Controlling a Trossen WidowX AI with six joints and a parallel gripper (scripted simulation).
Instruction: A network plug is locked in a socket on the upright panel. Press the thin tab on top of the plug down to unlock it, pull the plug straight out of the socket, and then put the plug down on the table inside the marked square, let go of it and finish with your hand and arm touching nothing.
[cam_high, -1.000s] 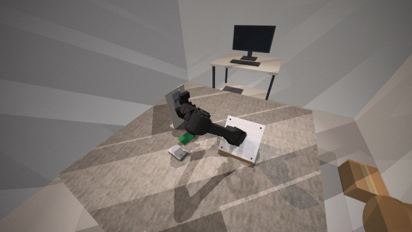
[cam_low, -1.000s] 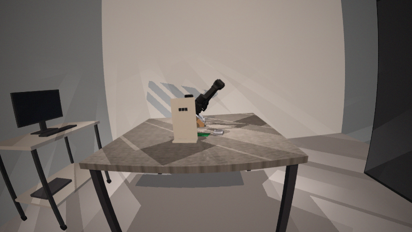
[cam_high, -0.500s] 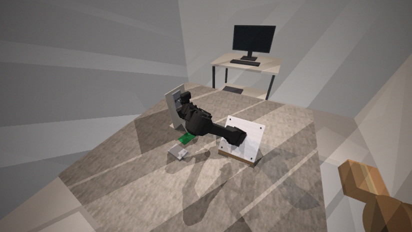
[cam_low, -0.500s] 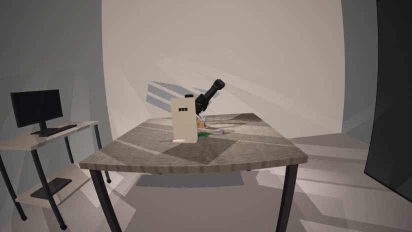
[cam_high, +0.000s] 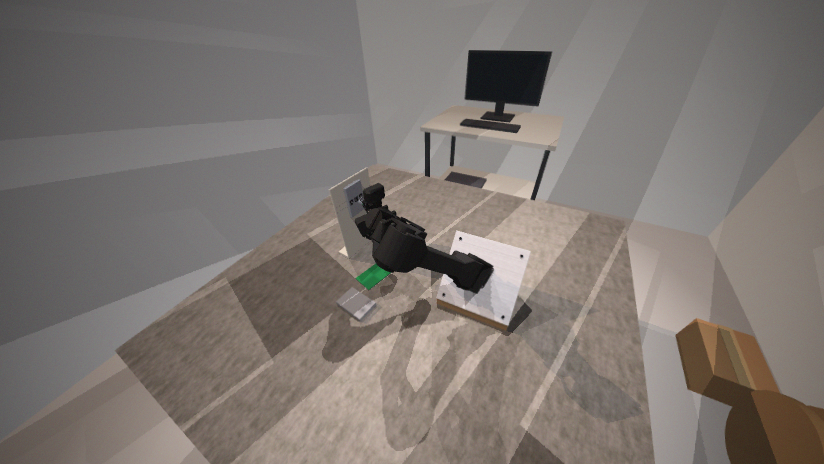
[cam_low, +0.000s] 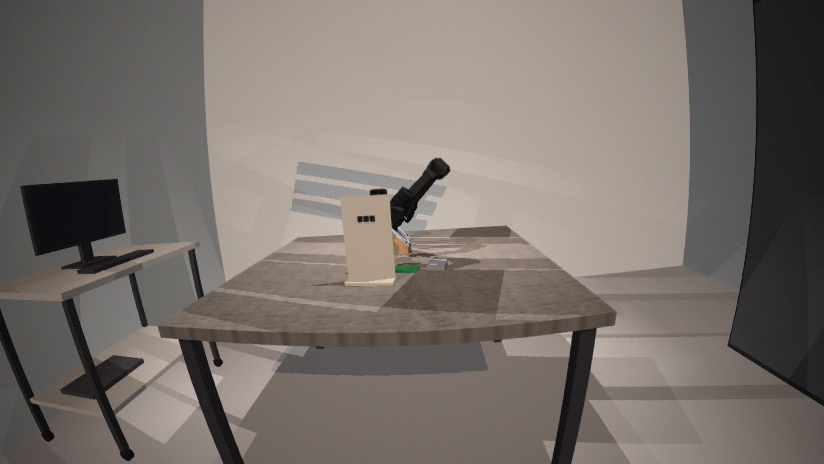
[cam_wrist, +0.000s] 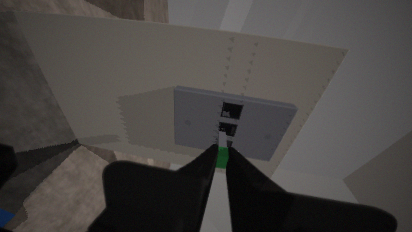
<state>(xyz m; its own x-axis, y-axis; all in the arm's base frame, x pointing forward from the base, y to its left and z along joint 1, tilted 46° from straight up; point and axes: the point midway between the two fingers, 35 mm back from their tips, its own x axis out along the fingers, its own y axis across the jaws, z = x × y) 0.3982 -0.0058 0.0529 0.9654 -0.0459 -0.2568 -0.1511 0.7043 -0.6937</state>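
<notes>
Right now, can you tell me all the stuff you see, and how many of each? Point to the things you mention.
upright panel (cam_high: 343, 230) (cam_low: 369, 247) (cam_wrist: 125, 55): one, cream, on the table
socket plate (cam_wrist: 200, 112): one, grey-blue, on the panel
plug (cam_wrist: 223, 157): one, green body, between the fingers at the plate
green square (cam_high: 373, 276) (cam_low: 408, 269): one, on the table
flat block (cam_high: 356, 305) (cam_low: 437, 264): one, grey, beside it
monitor (cam_high: 507, 77) (cam_low: 74, 216): one, black, side desk
keyboard (cam_high: 490, 125) (cam_low: 115, 261): one, black, before it
arm (cam_high: 400, 247) (cam_low: 418, 187): one, black, over the table
gripper (cam_wrist: 222, 150): one, black, shut on the plug
</notes>
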